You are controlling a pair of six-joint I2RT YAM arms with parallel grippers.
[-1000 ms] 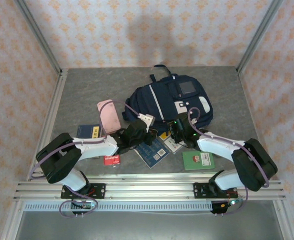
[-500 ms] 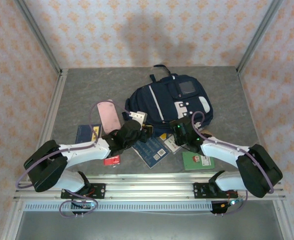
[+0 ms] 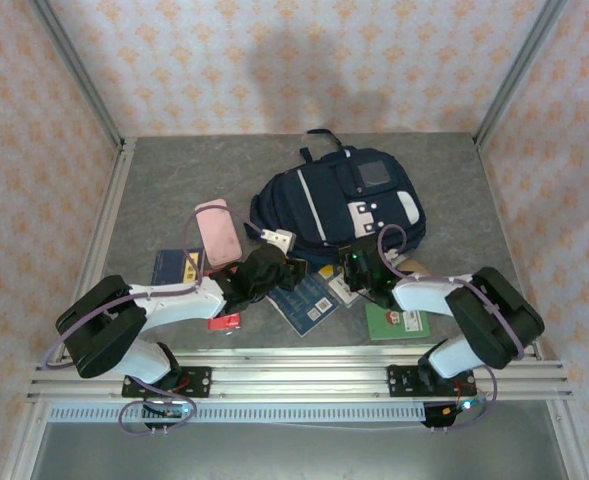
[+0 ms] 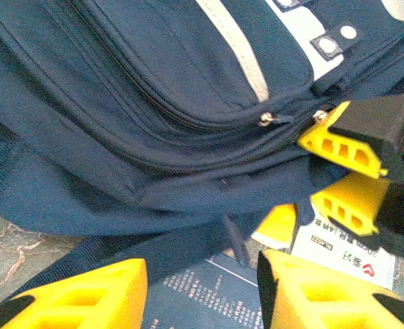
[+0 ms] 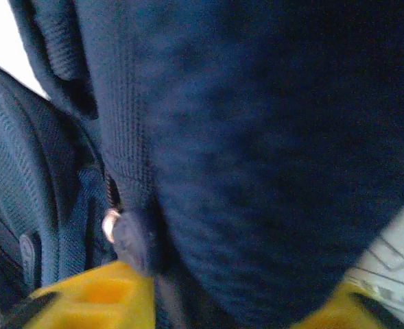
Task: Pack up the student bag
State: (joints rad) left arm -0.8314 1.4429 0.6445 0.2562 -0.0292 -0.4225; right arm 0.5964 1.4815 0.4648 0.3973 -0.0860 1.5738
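Student bag, left end effector released beside it, right end effector straddling fabric, grip unclear

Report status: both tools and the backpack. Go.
Left tool open, empty, at near edge of large navy-blue fabric backpack. Right tool astride bag fabric by dark zipper pull, grip unclear. Blue paper booklet beneath left tool.

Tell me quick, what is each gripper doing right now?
Left gripper: open, holding nothing.
Right gripper: closing on fabric of the student bag.
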